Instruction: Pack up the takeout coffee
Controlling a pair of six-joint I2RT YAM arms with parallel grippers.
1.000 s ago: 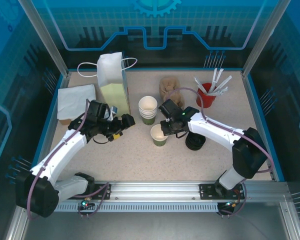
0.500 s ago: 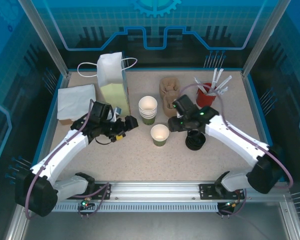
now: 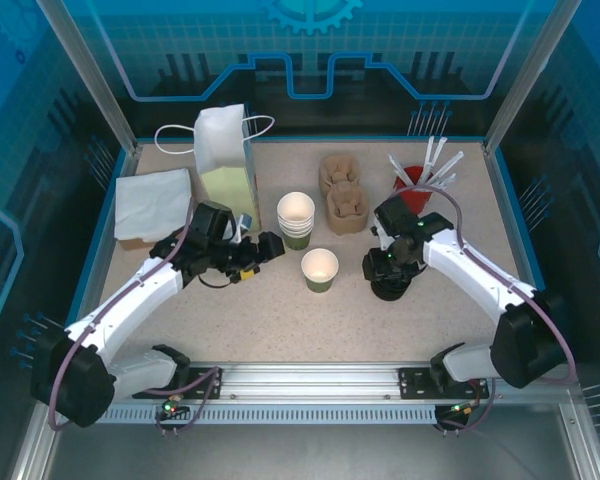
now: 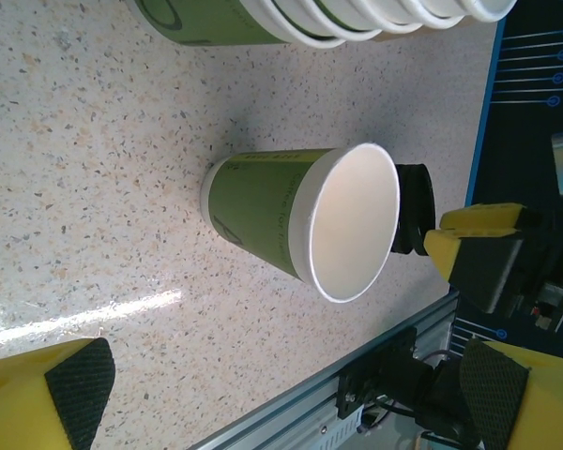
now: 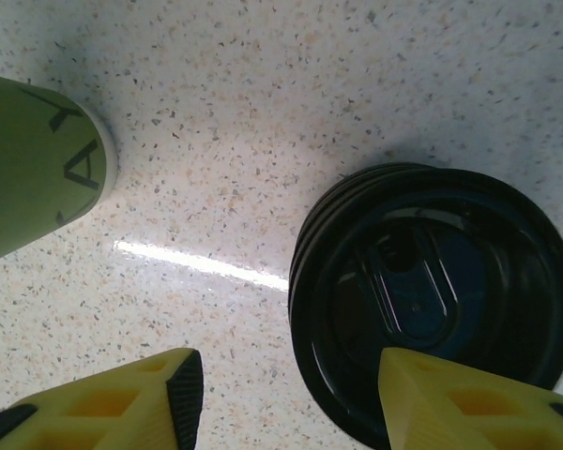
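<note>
1. Left gripper (image 3: 268, 246): positioned left of centre in the top view. The jaws stand fully apart and hold nothing.
2. Coffee cup (image 3: 320, 270): the green cup stands upright and uncovered on the bench (image 3: 280, 320) at frame centre. It is just right of the left gripper, in line with the gap between the jaws, and is not touching them.
3. Right gripper (image 3: 385, 262): hangs over the stack of black lids (image 3: 391, 286), right of the coffee cup. The jaws are roughly half apart and hold nothing. Contact with the lids cannot be determined.
4. Stack of white cups (image 3: 296, 218): just behind the coffee cup.
5. Cardboard cup carriers (image 3: 342, 190): right of the white cups.
6. Red cup (image 3: 413, 192): upper right, holding white sticks.
7. Paper bag (image 3: 228, 165): upright, upper left, with napkins (image 3: 152, 200) to its left.
</note>
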